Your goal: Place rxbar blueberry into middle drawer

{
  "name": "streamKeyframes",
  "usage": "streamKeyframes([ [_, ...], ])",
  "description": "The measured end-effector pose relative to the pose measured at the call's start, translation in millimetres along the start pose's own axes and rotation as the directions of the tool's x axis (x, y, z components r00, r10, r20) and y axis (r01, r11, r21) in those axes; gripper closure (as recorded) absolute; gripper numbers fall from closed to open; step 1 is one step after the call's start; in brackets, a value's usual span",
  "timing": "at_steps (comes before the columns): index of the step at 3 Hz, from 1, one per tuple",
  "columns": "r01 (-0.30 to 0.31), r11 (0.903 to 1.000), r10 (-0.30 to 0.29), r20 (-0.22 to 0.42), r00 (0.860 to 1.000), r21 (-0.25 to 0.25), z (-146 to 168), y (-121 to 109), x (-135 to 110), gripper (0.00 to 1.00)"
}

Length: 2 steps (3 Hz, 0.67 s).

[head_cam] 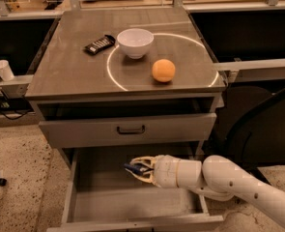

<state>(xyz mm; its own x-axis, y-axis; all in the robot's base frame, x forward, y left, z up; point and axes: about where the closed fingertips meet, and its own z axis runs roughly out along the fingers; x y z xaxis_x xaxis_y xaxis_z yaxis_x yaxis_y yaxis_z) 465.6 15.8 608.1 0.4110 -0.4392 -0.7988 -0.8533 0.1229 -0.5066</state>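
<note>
Low down, gripper (137, 169) clamped on rxbar blueberry (130, 167) (dark blue), inside open middle drawer (108, 203)

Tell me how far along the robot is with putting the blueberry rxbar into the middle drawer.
Done: the middle drawer is pulled open and the rxbar blueberry is picked up. In hand: the gripper is inside the open drawer, shut on the bar, apparently holding it just above the drawer floor. Left: release the bar onto the floor and withdraw.
</note>
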Motion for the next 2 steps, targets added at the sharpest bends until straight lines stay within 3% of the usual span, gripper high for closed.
streamKeyframes([
  [2, -0.17, 0.9854, 0.17, -0.037, 0.985, 0.008, 30, 14, 104, 1.0],
])
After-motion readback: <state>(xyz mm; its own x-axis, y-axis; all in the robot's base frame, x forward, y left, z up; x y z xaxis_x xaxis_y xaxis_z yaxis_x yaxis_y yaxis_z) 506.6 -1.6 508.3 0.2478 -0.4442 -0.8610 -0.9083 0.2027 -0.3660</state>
